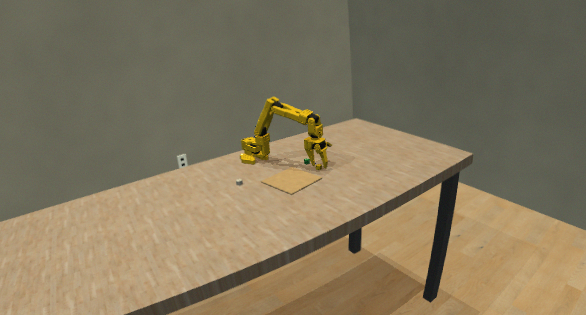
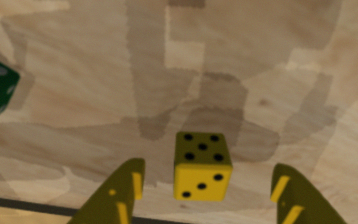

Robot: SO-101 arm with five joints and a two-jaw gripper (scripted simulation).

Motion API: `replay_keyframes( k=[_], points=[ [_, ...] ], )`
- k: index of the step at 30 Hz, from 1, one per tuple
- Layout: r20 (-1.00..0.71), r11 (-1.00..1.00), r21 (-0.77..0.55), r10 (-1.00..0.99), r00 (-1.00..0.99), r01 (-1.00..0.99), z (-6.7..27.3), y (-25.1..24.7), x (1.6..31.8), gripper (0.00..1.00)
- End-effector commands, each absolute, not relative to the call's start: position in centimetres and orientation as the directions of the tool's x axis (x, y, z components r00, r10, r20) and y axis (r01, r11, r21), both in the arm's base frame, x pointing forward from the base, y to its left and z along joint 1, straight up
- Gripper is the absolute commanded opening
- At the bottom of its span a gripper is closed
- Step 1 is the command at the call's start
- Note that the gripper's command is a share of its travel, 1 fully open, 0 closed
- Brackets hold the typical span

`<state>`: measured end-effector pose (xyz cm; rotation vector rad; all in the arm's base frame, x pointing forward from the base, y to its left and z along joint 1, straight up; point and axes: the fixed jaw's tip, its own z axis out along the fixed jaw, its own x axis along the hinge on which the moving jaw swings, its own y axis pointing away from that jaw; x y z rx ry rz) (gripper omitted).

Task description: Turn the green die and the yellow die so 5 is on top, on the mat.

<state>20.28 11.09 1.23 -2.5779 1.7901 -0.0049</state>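
Yellow die (image 2: 202, 166) between open gripper (image 2: 207, 192) fingers

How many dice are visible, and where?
3: yellow die on bare table between the open claw fingers; green die off the mat's far side; white die left of mat.

wooden table (image 1: 150, 245), dark legs, grey walls behind. tan mat (image 1: 291, 180) lying flat on the table top, taken as landmark. yellow arm (image 1: 280, 116): base beyond the mat's far left side, bent over. gripper (image 1: 318, 164): pointing down just beyond the mat's far corner, fingers apart. green die (image 1: 306, 160): off the mat, just beside the gripper. white die (image 1: 239, 182): left of the mat, apart.
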Motion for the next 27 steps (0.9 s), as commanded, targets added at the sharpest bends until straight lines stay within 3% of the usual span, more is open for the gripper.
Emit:
replay_keyframes(
  k=[1,27],
  points=[
    [-0.005,-0.345,-0.035,-0.938,0.345,-0.938,1.52,11.08,20.75,0.25],
    [-0.005,-0.345,-0.035,-0.938,0.345,-0.938,1.52,11.21,21.12,0.19]
  ],
)
